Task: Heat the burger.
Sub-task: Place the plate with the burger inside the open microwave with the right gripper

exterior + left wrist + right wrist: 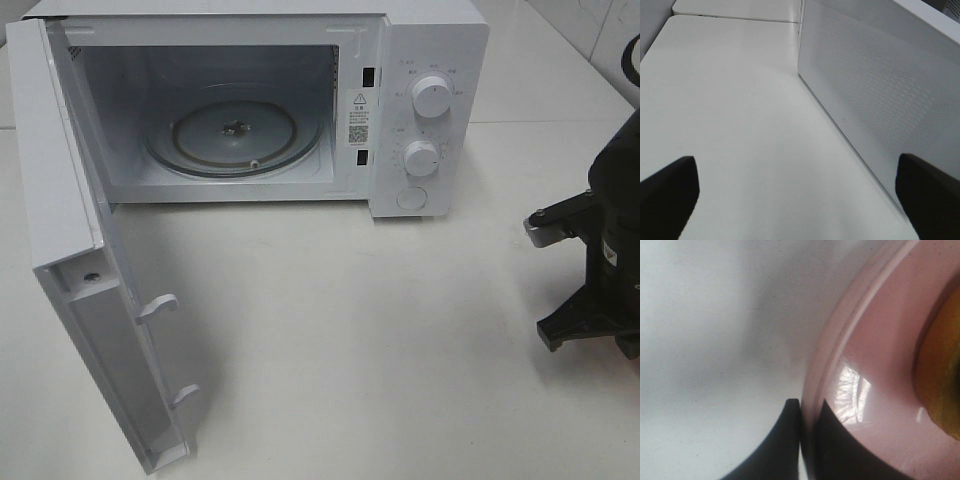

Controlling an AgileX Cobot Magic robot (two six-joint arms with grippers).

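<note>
Microwave door [100, 330] stands open; right pincer [808, 406] pinches pink plate [875, 355] rim under burger [940, 370], left pincer [797, 170] spread wide.

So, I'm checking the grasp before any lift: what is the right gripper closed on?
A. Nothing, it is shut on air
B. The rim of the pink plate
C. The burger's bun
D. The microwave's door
B: in the right wrist view, the right gripper pinches the rim of the pink plate between its two dark fingers, while the burger sits further in on the plate, untouched.
</note>
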